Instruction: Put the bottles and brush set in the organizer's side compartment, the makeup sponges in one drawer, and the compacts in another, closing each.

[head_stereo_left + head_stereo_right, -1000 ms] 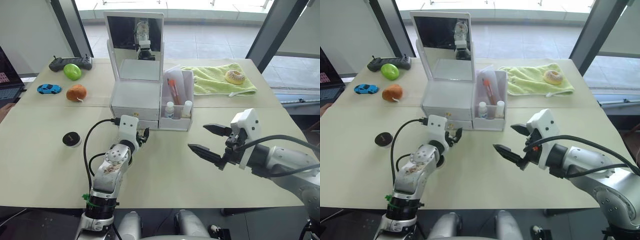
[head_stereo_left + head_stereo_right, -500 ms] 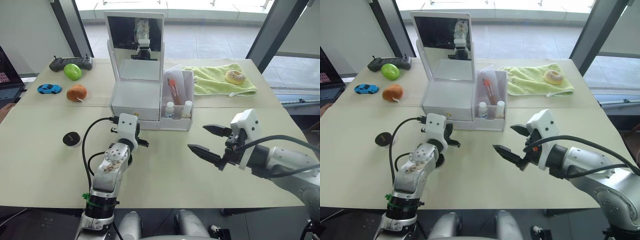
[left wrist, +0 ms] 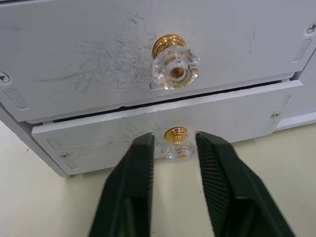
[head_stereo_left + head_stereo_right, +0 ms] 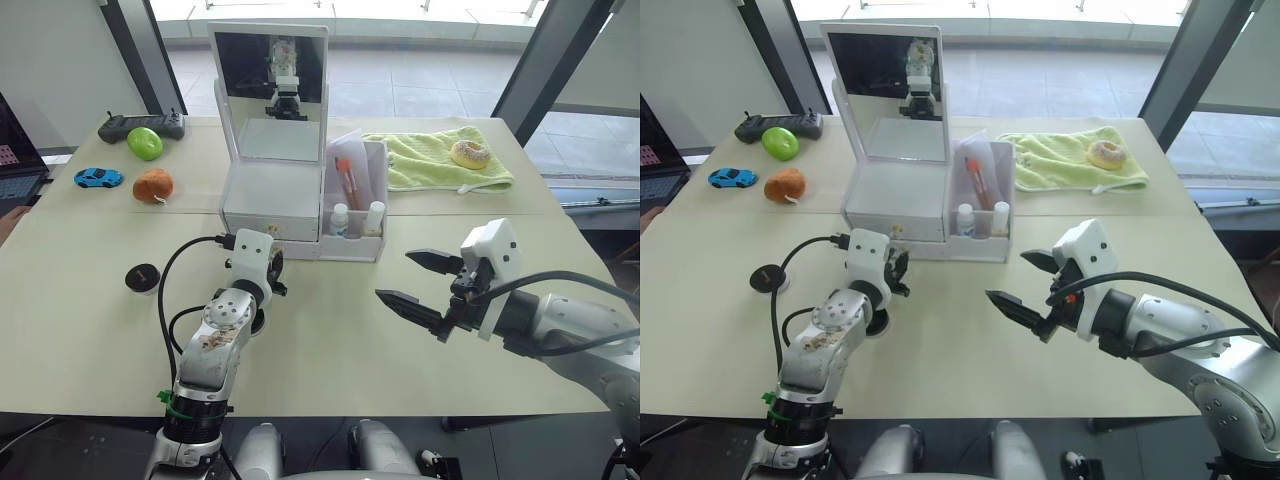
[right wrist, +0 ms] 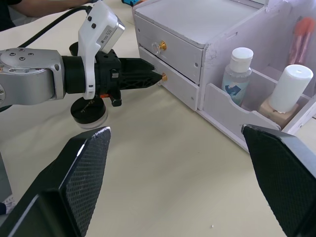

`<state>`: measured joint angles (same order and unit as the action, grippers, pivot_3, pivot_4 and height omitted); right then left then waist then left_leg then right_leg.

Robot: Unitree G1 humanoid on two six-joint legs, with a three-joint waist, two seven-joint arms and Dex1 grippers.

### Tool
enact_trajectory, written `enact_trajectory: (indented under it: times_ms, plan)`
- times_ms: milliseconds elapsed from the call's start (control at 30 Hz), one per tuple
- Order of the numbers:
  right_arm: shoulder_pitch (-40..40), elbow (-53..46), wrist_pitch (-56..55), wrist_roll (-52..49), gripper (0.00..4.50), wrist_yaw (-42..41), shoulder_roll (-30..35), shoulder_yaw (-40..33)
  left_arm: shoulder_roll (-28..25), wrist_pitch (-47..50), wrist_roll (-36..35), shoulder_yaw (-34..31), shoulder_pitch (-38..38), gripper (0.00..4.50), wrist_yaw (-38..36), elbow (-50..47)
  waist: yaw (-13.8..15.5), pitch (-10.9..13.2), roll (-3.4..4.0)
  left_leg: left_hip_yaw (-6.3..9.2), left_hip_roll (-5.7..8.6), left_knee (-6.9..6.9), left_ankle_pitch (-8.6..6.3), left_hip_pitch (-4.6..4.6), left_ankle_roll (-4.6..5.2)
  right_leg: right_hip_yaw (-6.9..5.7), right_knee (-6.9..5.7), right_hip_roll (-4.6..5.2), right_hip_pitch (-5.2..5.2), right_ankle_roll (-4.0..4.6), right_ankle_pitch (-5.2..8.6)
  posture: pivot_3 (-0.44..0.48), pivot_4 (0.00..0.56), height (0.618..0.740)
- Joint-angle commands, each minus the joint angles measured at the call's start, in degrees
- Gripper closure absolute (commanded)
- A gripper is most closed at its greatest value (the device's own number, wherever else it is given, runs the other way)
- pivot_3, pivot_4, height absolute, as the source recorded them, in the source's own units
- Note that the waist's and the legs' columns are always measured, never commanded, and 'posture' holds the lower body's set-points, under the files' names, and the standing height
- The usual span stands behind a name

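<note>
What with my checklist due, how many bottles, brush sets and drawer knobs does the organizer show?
Bottles: 2
Brush set: 1
Drawer knobs: 2
Total: 5

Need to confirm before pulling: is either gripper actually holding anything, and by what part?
Nothing held. Left gripper open, fingers either side of lower drawer knob; right gripper open, empty.

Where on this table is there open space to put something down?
Bare tabletop lies between the left gripper and the right gripper, and near the front edge. It is crowded by the organizer, the green towel and the toys.
</note>
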<state>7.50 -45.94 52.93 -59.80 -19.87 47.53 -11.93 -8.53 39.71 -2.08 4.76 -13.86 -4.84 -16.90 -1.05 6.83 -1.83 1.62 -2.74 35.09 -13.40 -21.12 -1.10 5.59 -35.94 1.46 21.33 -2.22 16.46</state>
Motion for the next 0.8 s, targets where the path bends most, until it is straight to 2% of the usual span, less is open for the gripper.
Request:
enact_trajectory:
  times_ms: [33, 767, 800]
  plan:
    - [0.0, -1.6, -0.7, -0.6, 0.0, 0.1, 0.4, -1.0, 0.0, -0.6, 0.9, 0.1, -0.5, 2.69, 0.4, -1.2, 0.0, 0.0, 0.0, 0.0, 0.0, 0.0, 0.0, 0.0, 0.0, 0.0, 0.0, 0.0, 0.0, 0.0, 0.0, 0.0, 0.15, 0.74]
    - [-0.8, -2.4, -0.9, -1.8, 0.0, 1.6, 0.9, -1.7, 0.4, -3.7, 2.1, 0.6, -1.4, 2.69, -0.4, 3.4, 0.0, 0.0, -0.02, 0.0, 0.0, -0.01, 0.0, -0.01, 0.0, 0.0, 0.01, 0.0, 0.0, 0.0, 0.0, 0.0, 0.15, 0.74]
    - [-0.7, -2.4, -0.9, -1.8, 0.0, 1.6, 0.9, -1.7, 0.4, -3.8, 2.1, 0.6, -1.4, 3.08, -0.4, 3.5, 0.0, 0.0, -0.02, 0.0, 0.0, -0.01, 0.0, 0.0, 0.0, 0.0, 0.01, 0.0, 0.0, 0.0, 0.0, 0.0, 0.15, 0.74]
